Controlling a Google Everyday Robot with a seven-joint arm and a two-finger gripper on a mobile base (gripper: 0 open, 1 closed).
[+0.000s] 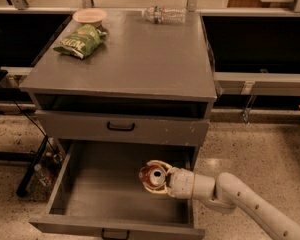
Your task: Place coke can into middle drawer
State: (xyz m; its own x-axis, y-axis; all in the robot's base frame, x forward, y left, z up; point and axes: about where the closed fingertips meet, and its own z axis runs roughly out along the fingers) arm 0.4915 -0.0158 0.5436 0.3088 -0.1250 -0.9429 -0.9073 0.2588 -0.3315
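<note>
The coke can (pixel 153 174), red with a silver top, is held upright, top end facing the camera, in my gripper (pixel 154 176). The gripper's pale fingers (pixel 159 189) are closed around the can. The arm comes in from the lower right. Can and gripper hang over the right part of the open middle drawer (pixel 102 194), a deep grey tray pulled out at the bottom of the cabinet, with its small black handle (pixel 114 233) at the front edge. The can looks a little above the drawer floor.
The upper grey drawer (pixel 121 127) is shut. On the cabinet top (pixel 140 59) lie a green chip bag (pixel 80 40), a pale bowl (pixel 90 16) and a clear water bottle (pixel 164 14). Black cables and a stand leg (pixel 35 166) are left of the cabinet.
</note>
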